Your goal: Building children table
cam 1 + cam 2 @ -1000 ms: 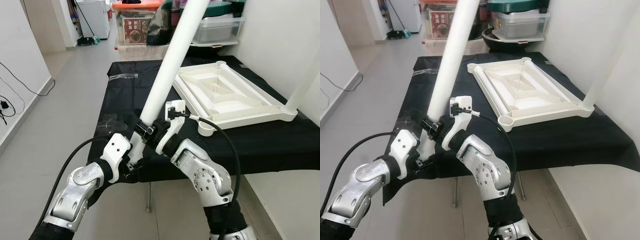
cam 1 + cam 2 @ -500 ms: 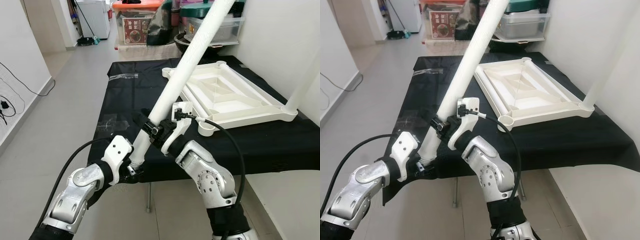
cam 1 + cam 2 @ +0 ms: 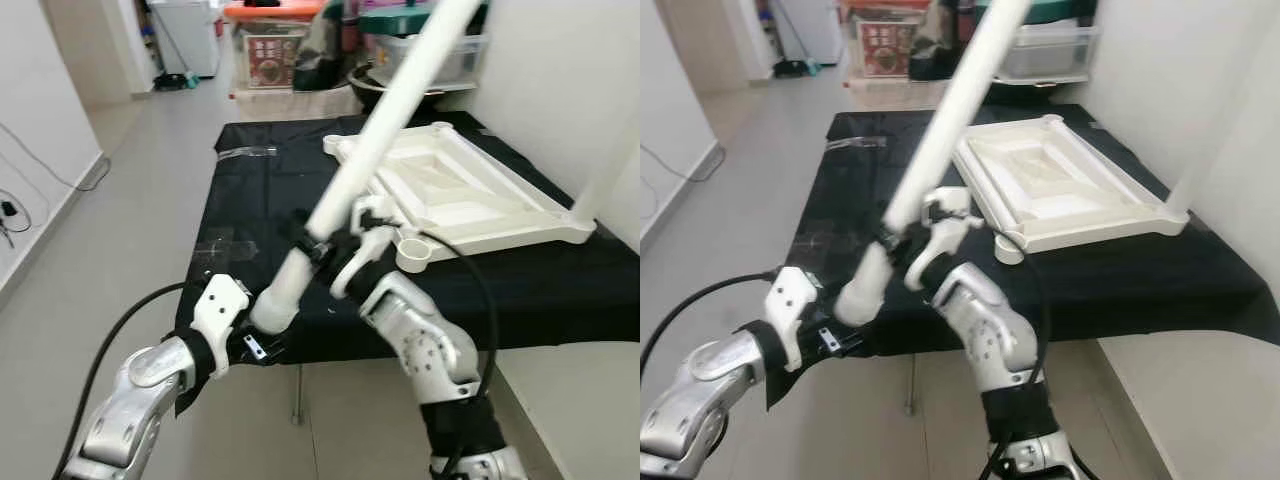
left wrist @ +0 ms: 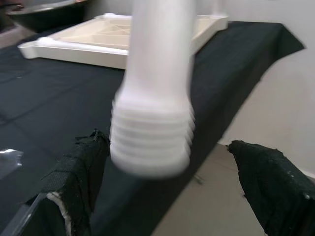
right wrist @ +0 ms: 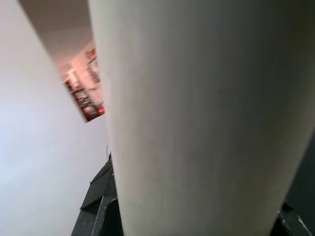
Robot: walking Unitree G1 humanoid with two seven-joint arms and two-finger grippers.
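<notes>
Over near edge of black-covered table [image 3: 560,285]: right gripper [image 3: 322,243] clamped round white table leg [image 3: 372,150], leg tilted, upper end running up out of frame. Threaded lower end [image 4: 150,142] hangs free between spread fingers [image 4: 81,169] of left gripper [image 3: 250,345], not touching them. Upturned white tabletop [image 3: 455,195] lies on cloth, one leg [image 3: 610,165] already standing at its corner.

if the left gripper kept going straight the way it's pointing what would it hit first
Most likely the threaded end of the white table leg, which hangs just ahead between the open fingers of the left gripper. Beyond it lies the black-covered table; depth is blurred.
</notes>
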